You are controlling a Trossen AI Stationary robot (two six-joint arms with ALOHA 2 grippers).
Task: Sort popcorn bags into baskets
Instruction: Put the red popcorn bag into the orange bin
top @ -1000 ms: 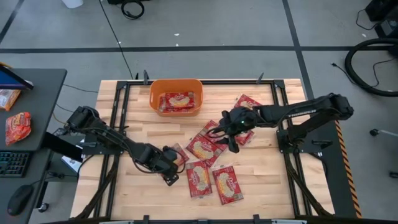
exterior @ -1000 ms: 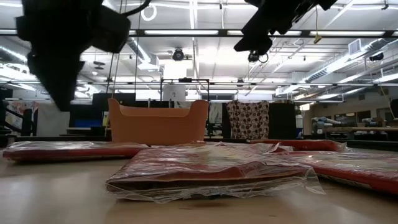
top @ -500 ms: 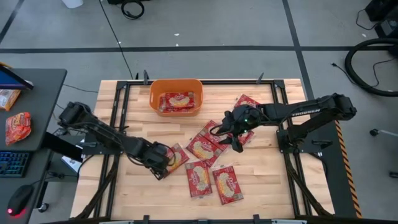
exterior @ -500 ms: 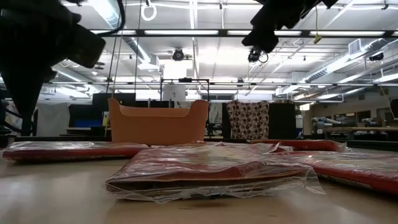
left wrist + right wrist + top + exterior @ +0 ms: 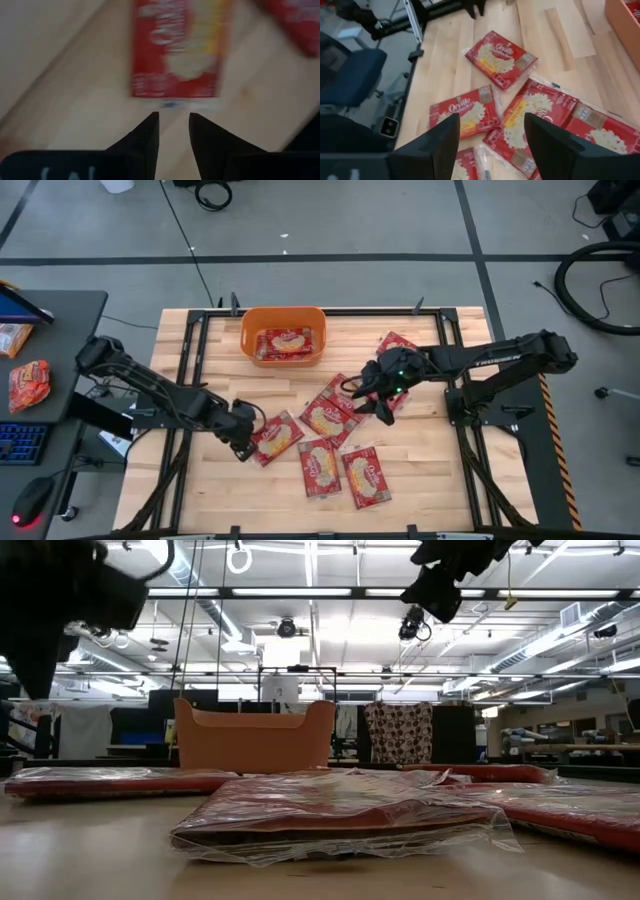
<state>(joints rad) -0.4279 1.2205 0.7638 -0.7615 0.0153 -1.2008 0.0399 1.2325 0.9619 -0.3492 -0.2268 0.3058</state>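
Observation:
Several red popcorn bags with cream-yellow labels lie flat on the wooden table, among them one (image 5: 277, 436) at the near left, one (image 5: 326, 416) in the middle and one (image 5: 366, 476) near the front. More bags lie inside the orange basket (image 5: 284, 311) at the far edge. My left gripper (image 5: 243, 442) points down just left of the near-left bag (image 5: 175, 50), its fingers a little apart with nothing between them. My right gripper (image 5: 375, 395) hangs open above the middle bags (image 5: 535, 120).
The basket (image 5: 255, 735) stands at the far middle of the table. Black frame rails run along the table's left and right sides. A dark side desk (image 5: 50, 360) with other packets stands off the left edge. Bare wood lies at the far left and near right.
My left gripper has drawn back toward the table's left edge and slightly toward the far edge, uncovering the near-left bag. My right gripper has risen a little and rolled over the middle bags.

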